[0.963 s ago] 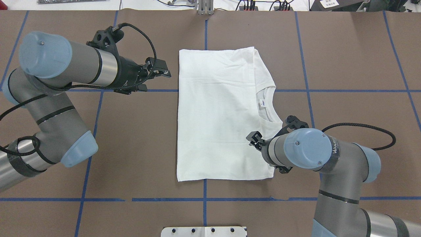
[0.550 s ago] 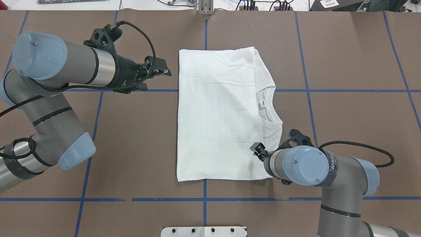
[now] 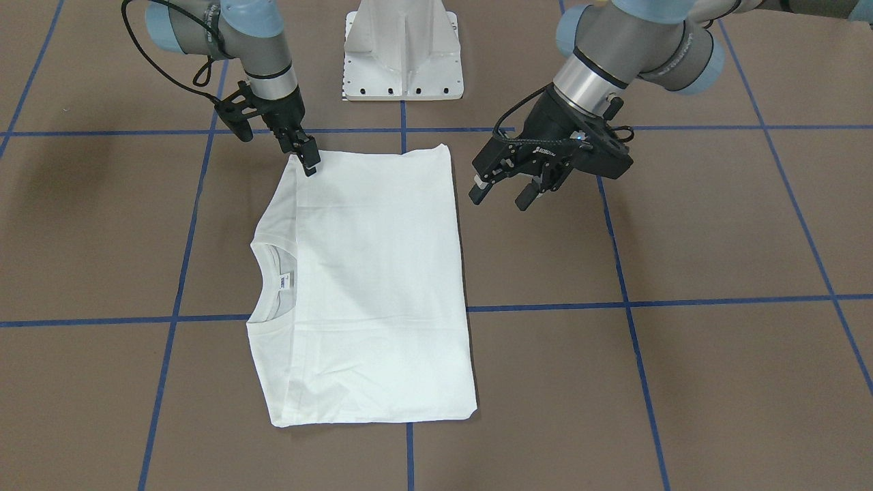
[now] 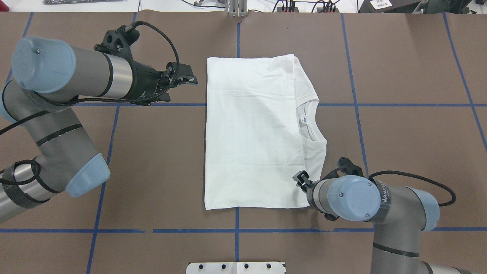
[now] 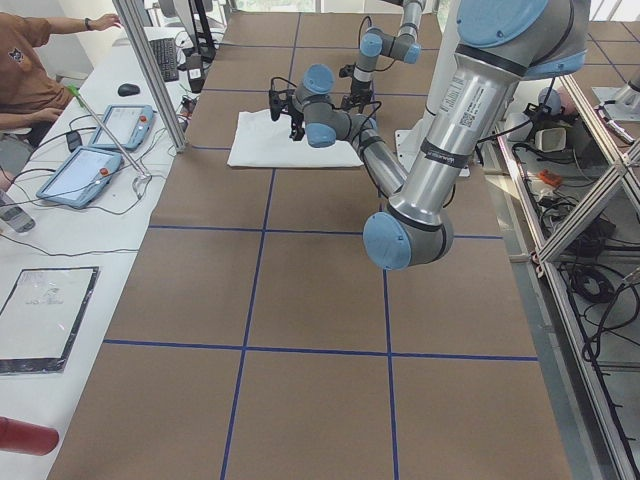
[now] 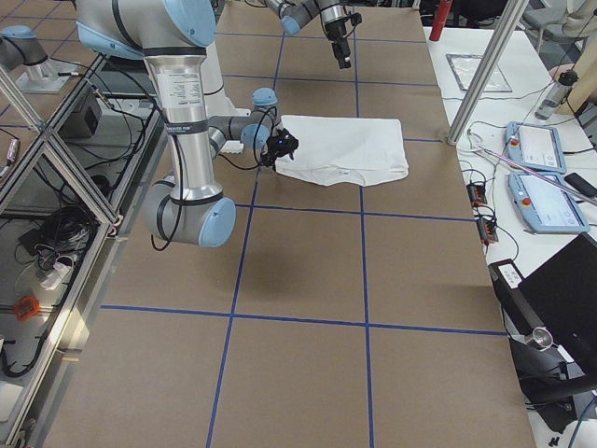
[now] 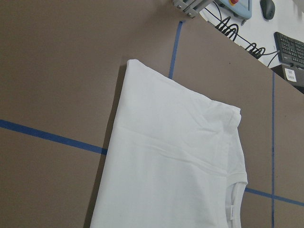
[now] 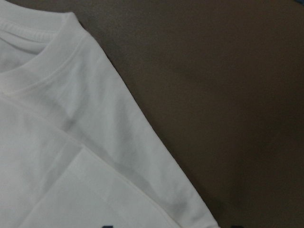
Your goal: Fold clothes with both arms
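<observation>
The clothes are one white shirt (image 4: pixel 255 129), folded into a flat rectangle in the middle of the brown table, with its collar and neck label (image 4: pixel 304 119) on the right side. The same shirt (image 3: pixel 368 286) shows in the front-facing view. My left gripper (image 4: pixel 192 80) hovers open just off the shirt's left edge, holding nothing; its fingers (image 3: pixel 481 191) are spread. My right gripper (image 4: pixel 299 179) is low over the shirt's near right corner, by the shoulder edge. It (image 3: pixel 312 164) looks open, with the shirt's edge (image 8: pixel 71 142) right under it.
The white pedestal base (image 3: pixel 402 54) stands at the robot's side of the table. Blue tape lines cross the brown tabletop (image 4: pixel 152 171). A metal post (image 4: pixel 237 9) stands at the far edge. A person (image 5: pixel 30 60) sits at a side desk with tablets.
My right gripper has moved along the shirt's collar-side edge toward the robot, down to the near corner. The left arm has barely moved. The shirt has not moved.
</observation>
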You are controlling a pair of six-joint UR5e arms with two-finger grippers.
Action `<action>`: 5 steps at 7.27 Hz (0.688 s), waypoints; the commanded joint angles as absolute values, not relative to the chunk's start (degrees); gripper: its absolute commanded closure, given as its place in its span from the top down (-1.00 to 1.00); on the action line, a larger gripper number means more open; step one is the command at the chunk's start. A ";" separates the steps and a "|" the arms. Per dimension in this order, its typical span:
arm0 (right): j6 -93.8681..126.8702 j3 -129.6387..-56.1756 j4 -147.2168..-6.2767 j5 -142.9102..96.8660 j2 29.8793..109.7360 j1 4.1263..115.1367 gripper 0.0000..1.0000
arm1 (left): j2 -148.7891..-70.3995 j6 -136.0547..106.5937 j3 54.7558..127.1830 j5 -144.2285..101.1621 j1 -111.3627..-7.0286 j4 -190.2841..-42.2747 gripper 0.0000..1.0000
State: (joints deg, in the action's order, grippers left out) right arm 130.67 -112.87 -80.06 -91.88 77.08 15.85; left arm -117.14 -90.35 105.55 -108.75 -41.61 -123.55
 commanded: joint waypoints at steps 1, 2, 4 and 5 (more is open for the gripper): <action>130.96 -112.94 -80.07 -91.93 77.52 15.82 0.54 | -116.81 -90.26 105.91 -108.72 -41.75 -123.49 0.99; 130.96 -112.77 -80.07 -92.02 77.61 15.73 0.52 | -116.72 -90.26 106.69 -108.72 -41.84 -123.40 0.99; 131.65 -112.85 -80.07 -92.81 77.52 15.73 0.43 | -115.05 -90.26 107.83 -108.81 -41.75 -123.40 0.99; 131.75 -113.03 -80.07 -93.42 77.43 15.73 0.40 | -114.96 -90.26 107.84 -108.81 -41.75 -123.40 0.99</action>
State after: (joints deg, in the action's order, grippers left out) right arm 131.46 -112.91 -80.07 -92.80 77.49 15.74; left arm -115.28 -90.26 107.53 -108.78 -41.76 -123.42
